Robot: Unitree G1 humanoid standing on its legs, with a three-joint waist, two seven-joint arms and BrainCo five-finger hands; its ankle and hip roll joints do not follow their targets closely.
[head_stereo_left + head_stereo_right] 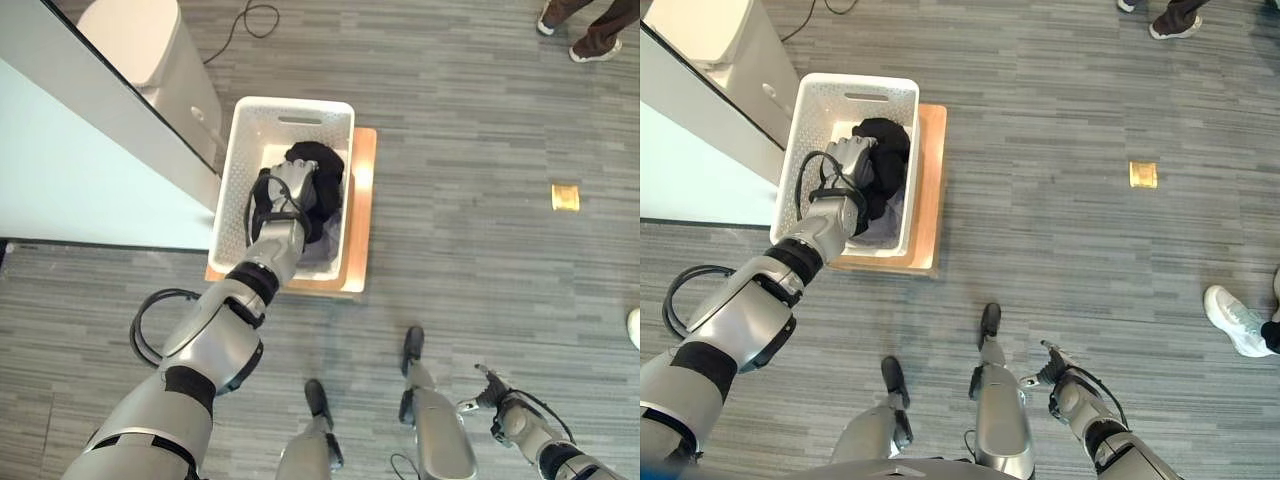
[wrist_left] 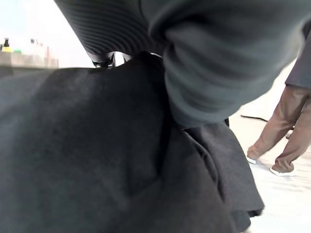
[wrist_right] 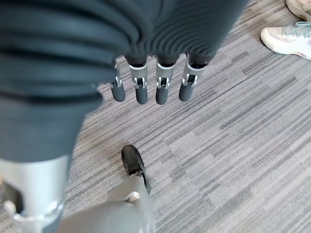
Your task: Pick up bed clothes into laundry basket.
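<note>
The left hand [image 1: 285, 190] reaches into the white laundry basket [image 1: 240, 160], which stands on a wooden board [image 1: 362, 200] beside a white panel [image 1: 70, 170]. The hand rests on the dark bed clothes [image 1: 322, 175] lying inside the basket; whether its fingers grip the cloth cannot be told. The right hand [image 3: 146, 53] hangs low over the grey floor [image 1: 480, 150], fingers straight and apart, holding nothing. A person's shoes [image 1: 590, 40] stand far off.

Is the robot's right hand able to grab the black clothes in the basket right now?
Probably not. The right hand hangs low by the robot's right side, fingers relaxed over bare floor, well away from the white basket. The left hand is already on the black clothes.
</note>
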